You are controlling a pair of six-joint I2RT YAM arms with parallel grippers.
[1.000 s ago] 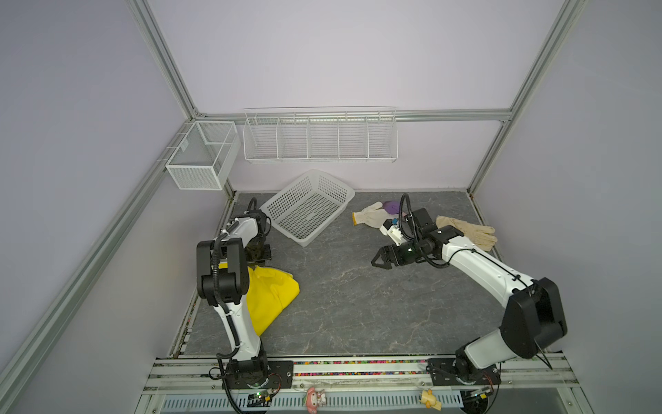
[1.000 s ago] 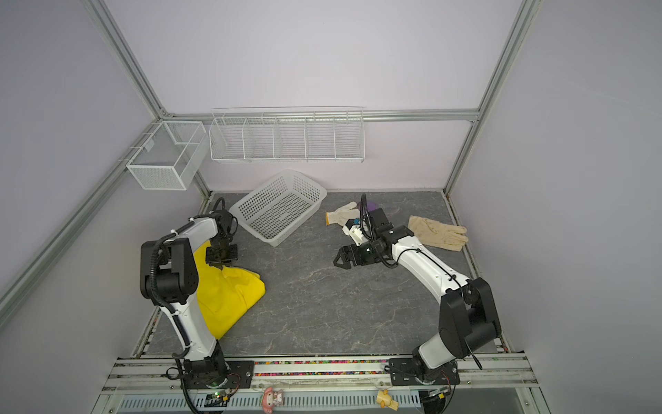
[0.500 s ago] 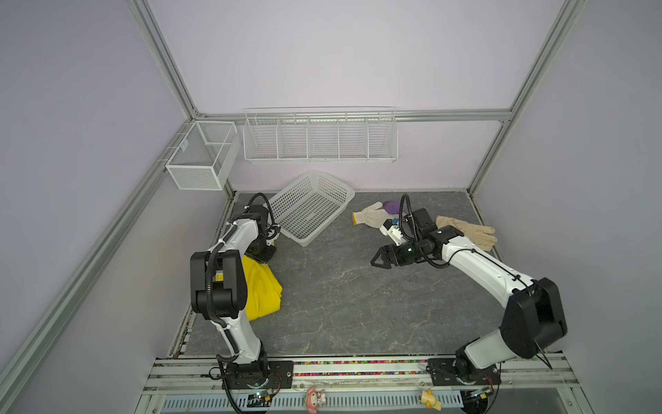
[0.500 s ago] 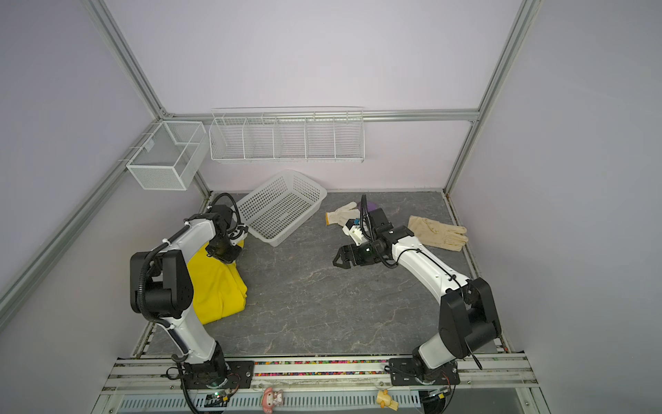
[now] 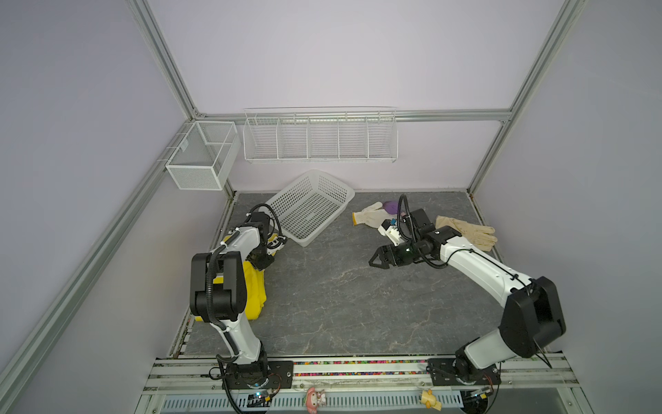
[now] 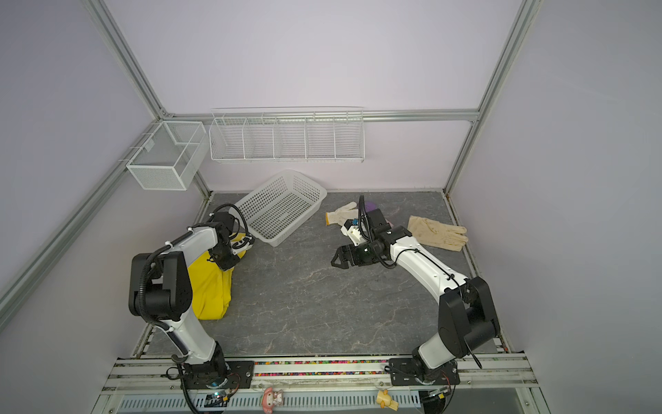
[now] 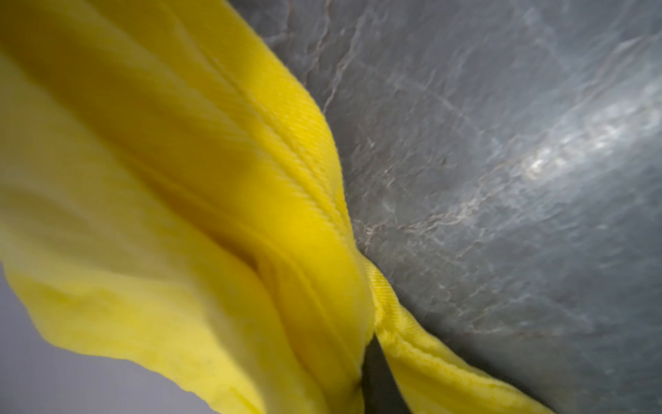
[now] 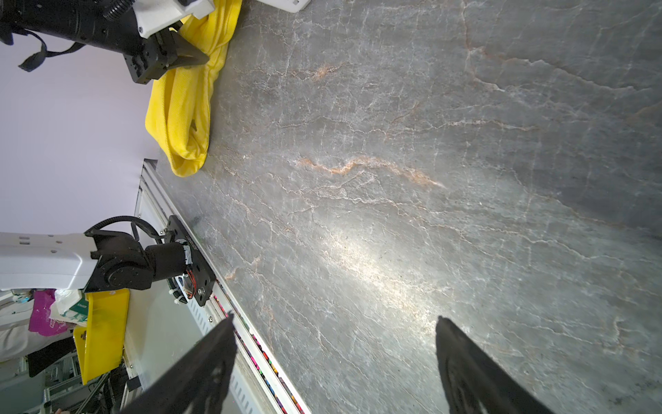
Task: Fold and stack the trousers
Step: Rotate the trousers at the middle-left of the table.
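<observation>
The bright-yellow trousers (image 5: 256, 294) (image 6: 211, 290) lie bunched in a narrow strip along the table's left edge, partly hidden behind my left arm. My left gripper (image 5: 263, 264) (image 6: 227, 263) sits at their far end, shut on a gathered fold. In the left wrist view the yellow trousers (image 7: 215, 179) fill most of the frame and converge toward the jaws. The right wrist view shows the trousers (image 8: 182, 107) with the left gripper (image 8: 198, 57) on them. My right gripper (image 5: 376, 260) (image 8: 335, 319) hovers open and holds nothing, over the table's middle right.
A white perforated basket (image 5: 311, 208) lies tilted at the back, close to the left gripper. A white knit glove (image 5: 367, 215), a purple item (image 5: 390, 205) and a cream glove (image 5: 469, 231) lie at the back right. Wire racks (image 5: 318, 136) hang on the back wall.
The left gripper has turned and risen a little with the fabric. The trousers' wide lobe has drawn in to a narrow bundle. The right arm has not moved.
</observation>
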